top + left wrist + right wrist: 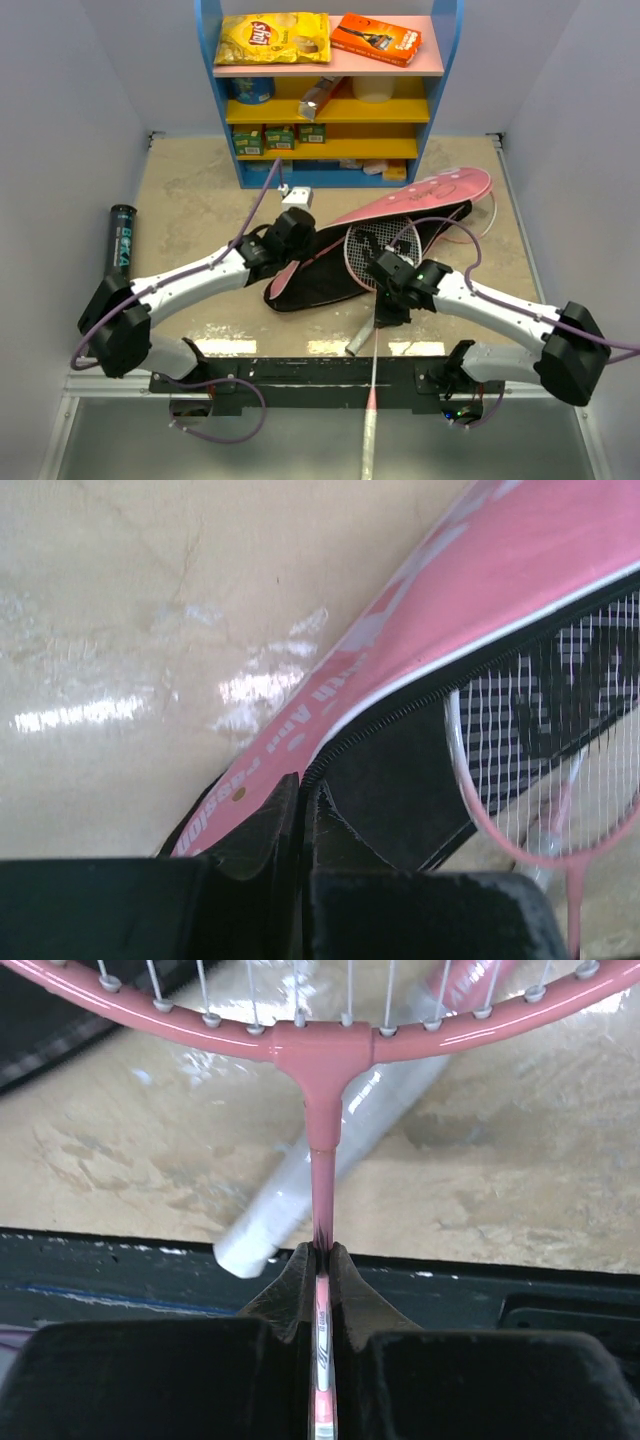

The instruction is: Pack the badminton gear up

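Right pincer (320,1253) clamps racket shaft (322,1190) below head; left pincer (300,786) pinches bag (500,580) edge.

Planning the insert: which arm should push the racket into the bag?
Right. The right gripper is shut on the racket shaft, head at the pink bag mouth; the left gripper pinches the bag's edge.

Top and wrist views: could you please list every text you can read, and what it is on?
"Lay's" on the yellow crisp packet.
"BOKA", roughly, on the black tube.
"Passion" on the pink bag.
Orange box, racket shaft print: too small to read.
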Motion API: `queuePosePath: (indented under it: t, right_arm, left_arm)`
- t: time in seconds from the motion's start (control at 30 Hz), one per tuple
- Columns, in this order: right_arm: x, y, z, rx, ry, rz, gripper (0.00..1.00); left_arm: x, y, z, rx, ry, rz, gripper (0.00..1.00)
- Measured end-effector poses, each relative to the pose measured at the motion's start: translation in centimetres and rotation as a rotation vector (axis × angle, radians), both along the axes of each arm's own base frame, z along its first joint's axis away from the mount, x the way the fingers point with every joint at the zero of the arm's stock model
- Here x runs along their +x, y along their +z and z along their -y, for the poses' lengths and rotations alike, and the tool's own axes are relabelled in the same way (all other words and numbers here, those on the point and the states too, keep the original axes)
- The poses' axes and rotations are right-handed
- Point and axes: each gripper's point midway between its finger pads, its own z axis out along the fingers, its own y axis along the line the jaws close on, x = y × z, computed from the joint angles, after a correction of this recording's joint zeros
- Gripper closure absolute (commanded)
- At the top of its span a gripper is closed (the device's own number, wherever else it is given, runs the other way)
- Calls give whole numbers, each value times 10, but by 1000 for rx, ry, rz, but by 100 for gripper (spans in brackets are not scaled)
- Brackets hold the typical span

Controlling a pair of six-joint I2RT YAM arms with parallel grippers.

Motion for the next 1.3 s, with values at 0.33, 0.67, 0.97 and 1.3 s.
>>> queuePosePath:
  t: [0.33,0.67,0.97,1.3]
  right_arm:
    - [26,-14,-13,-91,-41,-11,100]
    - [95,-10,-10,-1,-199,94,100]
    - [152,-23,-13,53,-235,161,74]
    - [178,31,-23,149,-157,342,45]
  left_arm:
    - [-69,-16,-15,-23,-7,0,100]
    - [-120,-40,-42,-44,-3,-73,100]
    - [-140,-66,-54,-16,26,-143,100]
    - [-131,-85,-49,168,15,-179,100]
